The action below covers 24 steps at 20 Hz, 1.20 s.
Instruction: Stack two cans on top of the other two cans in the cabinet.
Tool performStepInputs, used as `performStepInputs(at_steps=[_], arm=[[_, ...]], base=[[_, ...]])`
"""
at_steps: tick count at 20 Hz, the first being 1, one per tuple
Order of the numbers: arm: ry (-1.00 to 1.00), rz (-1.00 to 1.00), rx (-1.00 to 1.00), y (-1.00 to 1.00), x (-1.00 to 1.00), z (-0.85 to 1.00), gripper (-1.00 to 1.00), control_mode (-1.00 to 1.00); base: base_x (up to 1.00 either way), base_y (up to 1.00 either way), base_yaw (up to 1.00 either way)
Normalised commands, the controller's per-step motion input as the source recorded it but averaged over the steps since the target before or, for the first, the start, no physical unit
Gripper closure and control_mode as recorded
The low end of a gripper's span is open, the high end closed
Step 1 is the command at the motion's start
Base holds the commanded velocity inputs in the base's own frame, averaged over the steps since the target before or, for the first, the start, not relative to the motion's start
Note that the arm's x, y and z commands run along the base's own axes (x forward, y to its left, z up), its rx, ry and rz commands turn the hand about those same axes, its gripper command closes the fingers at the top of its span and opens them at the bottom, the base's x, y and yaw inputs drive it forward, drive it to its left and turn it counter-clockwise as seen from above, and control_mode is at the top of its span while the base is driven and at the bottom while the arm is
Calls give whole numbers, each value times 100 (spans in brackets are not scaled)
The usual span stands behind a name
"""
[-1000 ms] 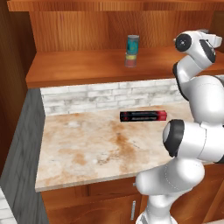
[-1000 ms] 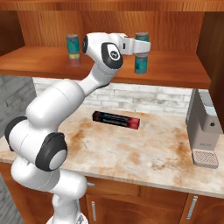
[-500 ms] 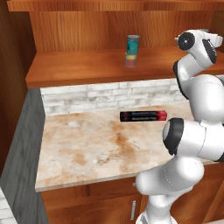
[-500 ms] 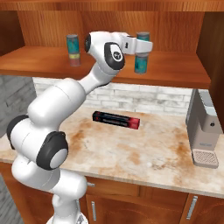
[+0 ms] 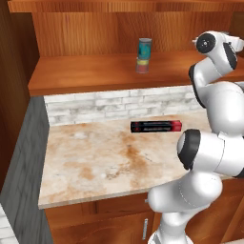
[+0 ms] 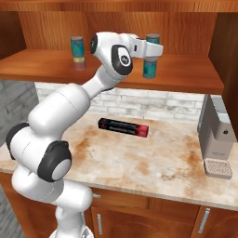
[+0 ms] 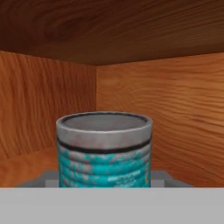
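On the cabinet [image 6: 42,65] shelf at the left, a teal can [image 6: 76,45] sits on a yellow and red can [image 6: 79,62]; the same stack appears as teal can [image 5: 144,46] over yellow and red can [image 5: 142,65]. At the shelf's right, my gripper [image 6: 152,50] is shut on a teal can [image 6: 153,38] directly above another teal can [image 6: 149,69]. Whether those two touch I cannot tell. The hand view has the held teal can [image 7: 104,151] close up, with the cabinet's back corner behind it.
A long black-and-red box [image 6: 123,127] lies on the marble counter [image 6: 153,162] near the brick backsplash, also seen as the box [image 5: 156,126]. A grey coffee machine [image 6: 216,139] stands at the counter's right end. The cabinet's side wall [image 6: 225,51] is close to the right of my gripper.
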Motion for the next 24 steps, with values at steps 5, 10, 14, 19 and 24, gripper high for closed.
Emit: performStepInputs(at_steps=[5, 10, 14, 19, 24], arm=[[0, 0, 1, 6, -6, -13, 100, -100], [0, 0, 1, 2, 0, -22, 100, -100], [0, 0, 0, 0, 9, -26, 100, -100], [-4, 0, 0, 0, 18, -16, 100, -100], [-6, 0, 0, 0, 4, 0, 100, -100]], base=[[0, 0, 0], [0, 0, 0], [0, 0, 0], [0, 0, 0], [0, 0, 0]])
